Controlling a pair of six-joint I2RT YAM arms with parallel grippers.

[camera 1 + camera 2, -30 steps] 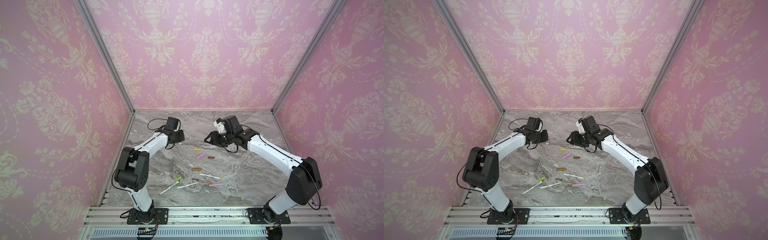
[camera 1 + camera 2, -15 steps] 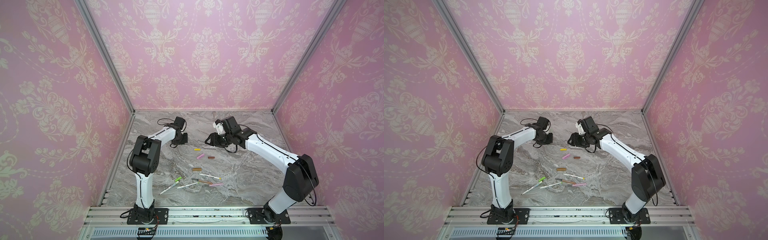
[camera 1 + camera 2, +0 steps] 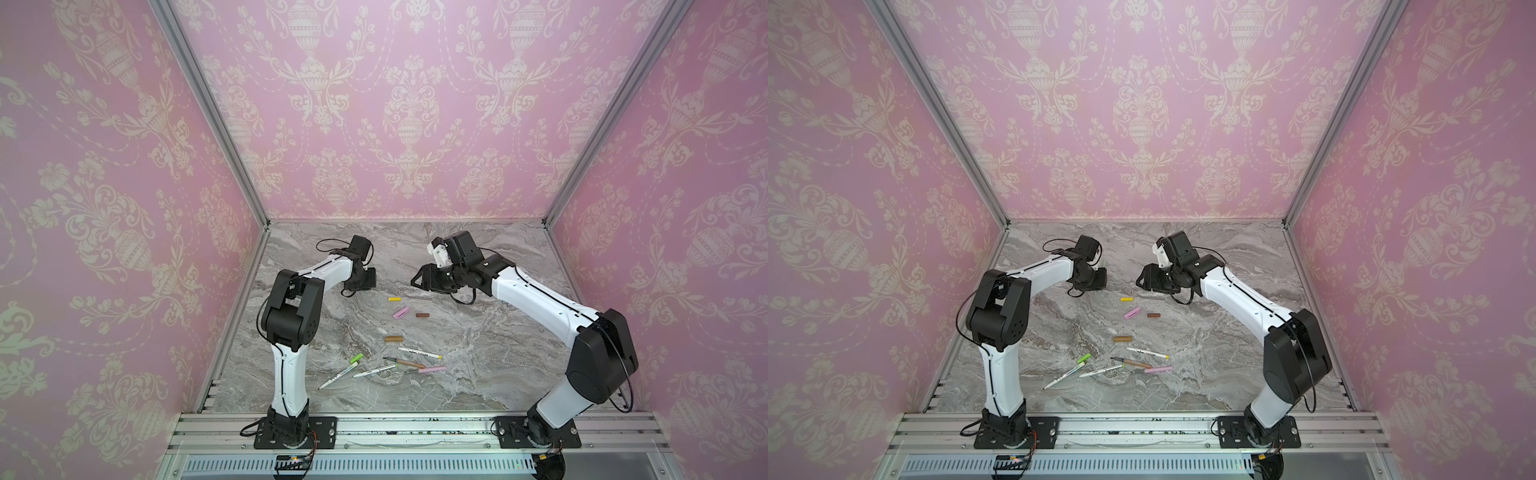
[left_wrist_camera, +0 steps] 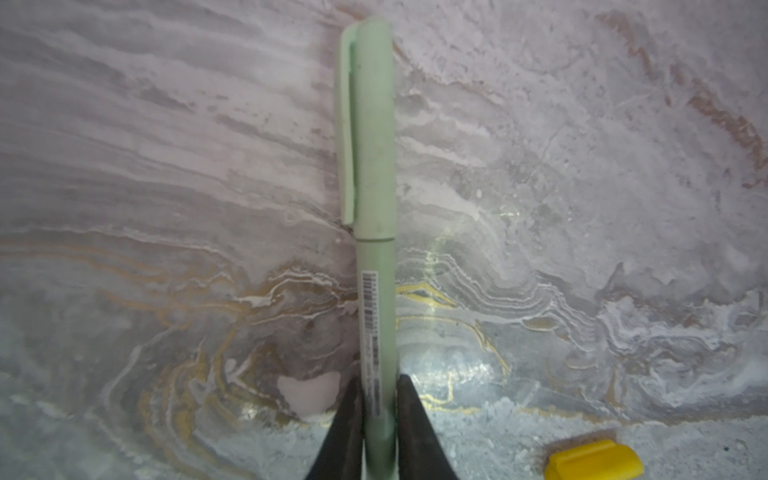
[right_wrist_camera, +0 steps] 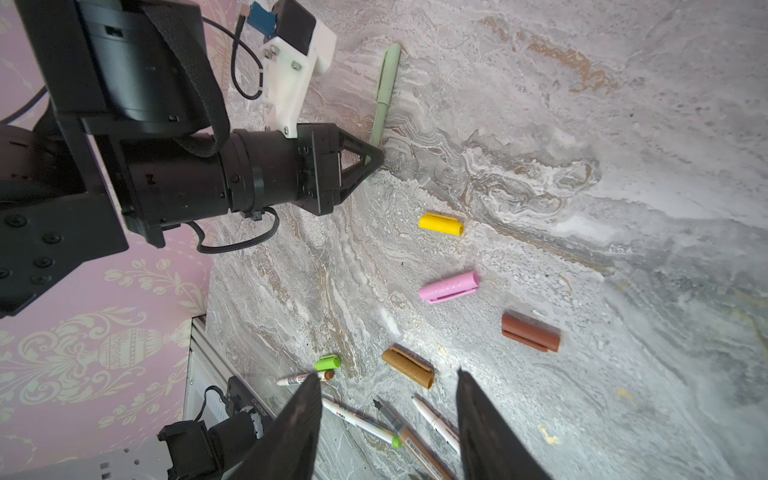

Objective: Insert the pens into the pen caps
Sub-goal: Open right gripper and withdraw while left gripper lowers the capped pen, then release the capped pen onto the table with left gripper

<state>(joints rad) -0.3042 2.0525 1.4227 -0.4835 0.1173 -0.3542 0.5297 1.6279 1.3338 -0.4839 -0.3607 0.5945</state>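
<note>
With the left arm [image 3: 328, 268] newly swung upright, the left gripper [image 4: 378, 419], left of centre in both top views, flanks the capped sage-green pen [image 4: 376, 166] lying on the table [image 3: 478, 374]; clamped or released, unclear. The right gripper [image 5: 388, 415] hangs open and empty; five pens [image 3: 409, 363] await caps [image 3: 401, 312].

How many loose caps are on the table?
5: yellow, pink and brown mid-table; tan nearer the front; lime beside a white pen. The sage cap is on the sage pen.
</note>
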